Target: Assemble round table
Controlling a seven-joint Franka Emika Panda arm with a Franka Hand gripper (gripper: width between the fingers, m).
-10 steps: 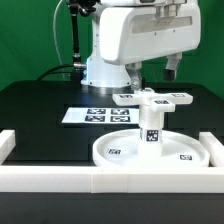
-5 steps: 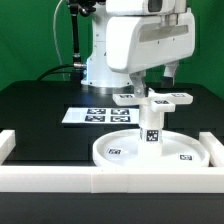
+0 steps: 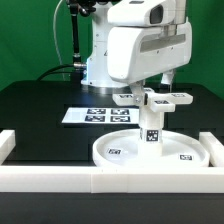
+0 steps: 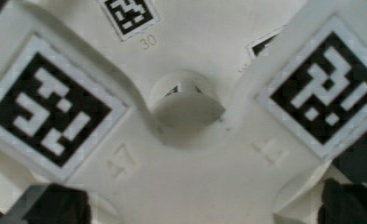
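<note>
Nearest to me runs the long white rail, and just behind it sits the round disc, which I take as my landmark. From the middle of the disc the short leg stands upright, and on top of the leg rests the cross-shaped foot, its tagged arms spread level above the disc. The wrist view looks straight down on that foot, with a smooth centre and tags on the arms around it. Behind the disc, toward the exterior view's left, the marker board lies flat on the black table. Farthest back, above the foot, hangs the arm with its gripper; its fingers are spread apart below the white housing. To do this step well, I judge the gripper should come down square over the foot's centre, grip opposite arms evenly, and turn without tilting the leg
</note>
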